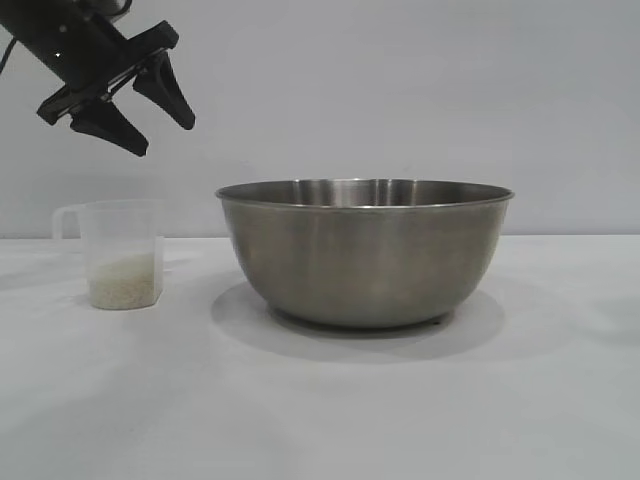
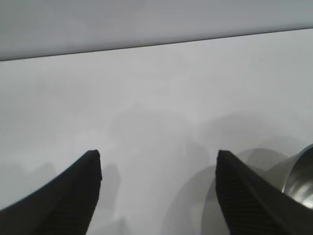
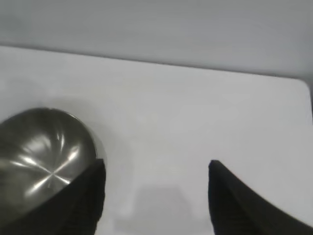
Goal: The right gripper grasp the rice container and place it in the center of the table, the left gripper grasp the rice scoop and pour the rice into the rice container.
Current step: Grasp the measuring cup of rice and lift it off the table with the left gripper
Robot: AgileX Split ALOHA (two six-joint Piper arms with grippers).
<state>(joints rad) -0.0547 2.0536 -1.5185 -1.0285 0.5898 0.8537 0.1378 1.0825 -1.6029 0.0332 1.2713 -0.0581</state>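
Note:
The rice container (image 1: pixel 365 255), a wide steel bowl, stands upright on the white table (image 1: pixel 320 410) near its middle. The rice scoop (image 1: pixel 122 255), a clear plastic cup with a side handle, sits to the bowl's left with white rice (image 1: pixel 123 282) in its bottom. My left gripper (image 1: pixel 166 138) hangs open in the air above and slightly right of the scoop, touching nothing. In the left wrist view the left gripper (image 2: pixel 157 154) has bare table between its fingers and the bowl's edge (image 2: pixel 303 178) to one side. My right gripper (image 3: pixel 156 162) is open and empty, raised above the table beside the bowl (image 3: pixel 44 147).
A pale grey wall (image 1: pixel 400 90) runs behind the table. The table's far corner (image 3: pixel 301 85) shows in the right wrist view. The right arm is outside the exterior view.

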